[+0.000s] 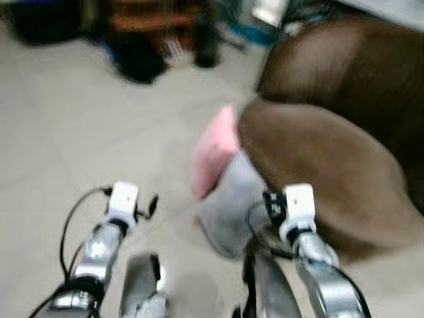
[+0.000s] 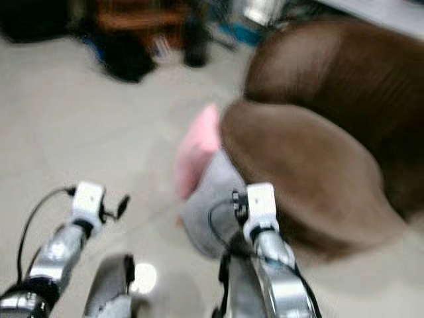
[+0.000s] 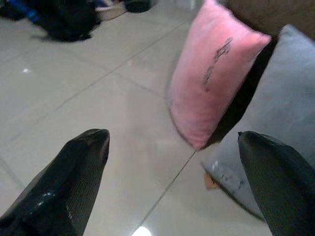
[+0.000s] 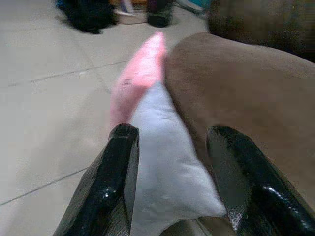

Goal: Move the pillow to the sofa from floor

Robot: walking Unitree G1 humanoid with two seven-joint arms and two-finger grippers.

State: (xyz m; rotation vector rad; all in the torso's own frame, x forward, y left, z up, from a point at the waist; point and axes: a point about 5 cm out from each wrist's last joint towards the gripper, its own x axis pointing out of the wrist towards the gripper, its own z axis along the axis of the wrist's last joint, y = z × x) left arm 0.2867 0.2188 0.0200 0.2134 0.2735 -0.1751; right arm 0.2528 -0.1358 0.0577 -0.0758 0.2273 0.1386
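A pink pillow (image 1: 213, 154) stands on edge on the tiled floor, leaning against the brown sofa (image 1: 318, 165). A grey pillow (image 1: 232, 205) leans beside it, nearer to me. In the left wrist view my left gripper (image 3: 172, 136) is open above the floor, short of the pink pillow (image 3: 211, 73), with nothing between its fingers. In the right wrist view my right gripper (image 4: 173, 130) is open, its fingers on either side of the grey pillow's (image 4: 165, 162) top corner. Whether they touch it I cannot tell. The head views are blurred.
Dark bags and clutter (image 1: 139, 56) lie at the far side of the room, beside a dark upright object (image 1: 205, 40). Bare tile floor (image 1: 79, 132) stretches to the left. The sofa's rounded arm bulges out right of the pillows.
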